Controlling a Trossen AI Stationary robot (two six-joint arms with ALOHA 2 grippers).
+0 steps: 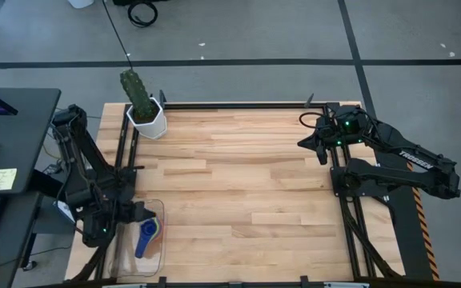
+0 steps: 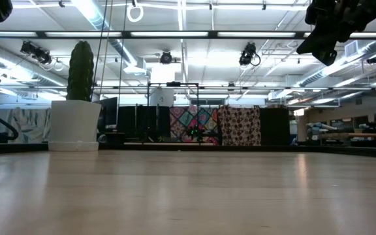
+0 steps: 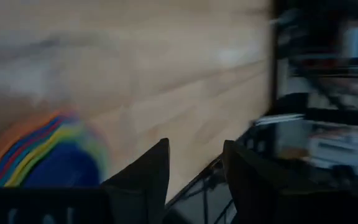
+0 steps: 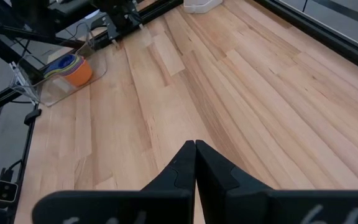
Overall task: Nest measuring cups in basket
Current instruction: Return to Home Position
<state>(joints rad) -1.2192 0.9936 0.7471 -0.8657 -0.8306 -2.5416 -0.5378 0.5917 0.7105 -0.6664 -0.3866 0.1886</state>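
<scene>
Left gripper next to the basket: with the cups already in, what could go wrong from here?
1. The open left gripper hangs close to the rim of the basket. Swinging away, it might clip the rim and shove the clear basket, which sits at a corner of the table.
2. Such a knock could tip or unnest the stacked measuring cups, whose blue handle sticks out.
The right gripper, shut, is parked far off and looks like little risk.

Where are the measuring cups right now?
The measuring cups sit nested in the basket, bottom left in the high view, beside the left gripper.
</scene>
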